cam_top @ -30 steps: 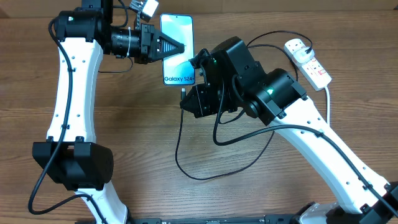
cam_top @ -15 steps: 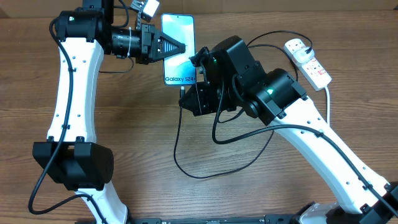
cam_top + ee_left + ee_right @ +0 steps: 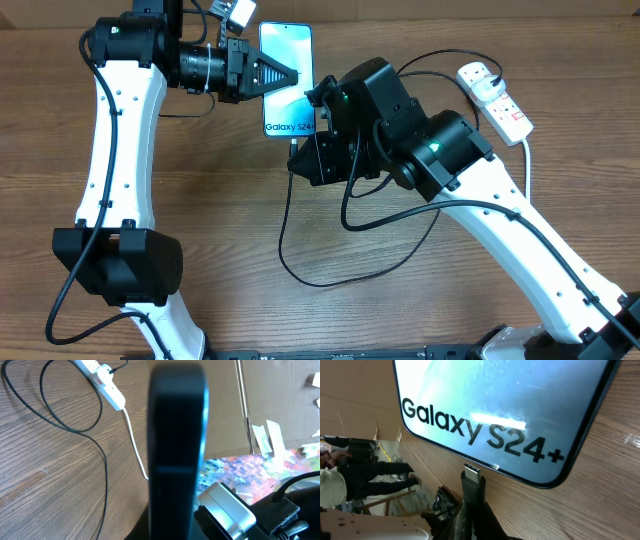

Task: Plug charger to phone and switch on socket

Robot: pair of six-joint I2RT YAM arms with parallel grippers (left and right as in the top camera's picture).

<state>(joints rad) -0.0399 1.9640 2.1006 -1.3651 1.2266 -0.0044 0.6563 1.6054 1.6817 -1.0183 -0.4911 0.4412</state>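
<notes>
Charger (image 3: 300, 268): thin black cable, light & floppy, so it can't be pushed along its length. The only useful hold is the stiff plug tip (image 3: 472, 475). The right hand (image 3: 298, 150) is clamped on it just behind the metal end, which sits at the bottom edge of the phone (image 3: 287, 112), lined up w/ the port or barely started; can't tell if it's seated. Small connector, prob. bends if forced off-axis, so push straight in. Phone is held in the air, screen up & lit, well above the surface (image 3: 220, 230). It's slim and glassy, likely to skid on the smooth wood-grain w/o bracing. Left hand (image 3: 288, 76), fingers together to a point, is shut on the phone, holding it up. Slack cable loops toward the near side, then runs back to the socket (image 3: 495, 95) at far right, well apart from the phone. Cardboard wall (image 3: 280, 395) behind.
</notes>
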